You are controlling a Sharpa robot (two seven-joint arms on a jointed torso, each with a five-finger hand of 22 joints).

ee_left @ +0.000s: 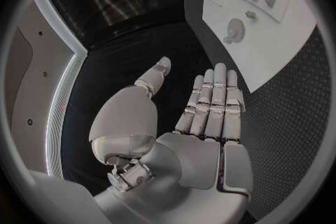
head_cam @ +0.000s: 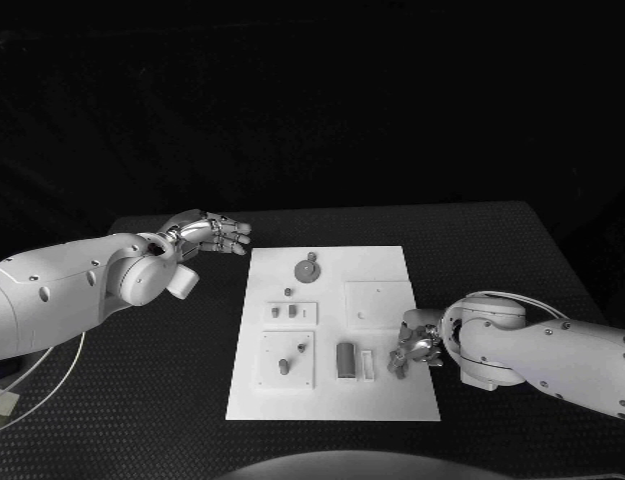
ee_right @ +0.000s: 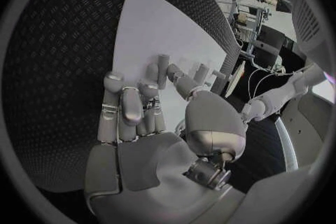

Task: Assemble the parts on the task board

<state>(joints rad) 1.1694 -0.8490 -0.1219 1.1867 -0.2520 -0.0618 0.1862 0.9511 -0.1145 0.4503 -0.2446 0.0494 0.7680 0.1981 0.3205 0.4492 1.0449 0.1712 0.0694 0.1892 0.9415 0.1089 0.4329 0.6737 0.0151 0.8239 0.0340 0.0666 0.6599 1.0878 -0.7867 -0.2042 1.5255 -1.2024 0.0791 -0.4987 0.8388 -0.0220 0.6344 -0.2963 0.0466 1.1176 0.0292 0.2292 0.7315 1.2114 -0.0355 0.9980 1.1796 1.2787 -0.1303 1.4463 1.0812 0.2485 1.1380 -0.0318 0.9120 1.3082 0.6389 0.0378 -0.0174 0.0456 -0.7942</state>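
Observation:
The white task board (head_cam: 377,395) lies in the middle of the black table. On it are a round grey part (head_cam: 308,268), small grey pieces (head_cam: 286,312), a dark cylinder (head_cam: 345,359) and a piece in a square recess (head_cam: 286,366). My left hand (head_cam: 208,233) hovers beyond the board's far left corner, flat with straight fingers (ee_left: 213,101) and nothing in it. My right hand (head_cam: 416,346) is at the board's right edge with fingers (ee_right: 133,106) curled down above the board (ee_right: 150,22). A small cylinder part (ee_right: 162,64) stands by their tips; whether it is pinched is unclear.
The black textured table (head_cam: 514,260) surrounds the board. White cables (head_cam: 46,385) loop at the near left edge. The left wrist view shows the board (ee_left: 294,50) with the round part (ee_left: 234,29) ahead of my palm.

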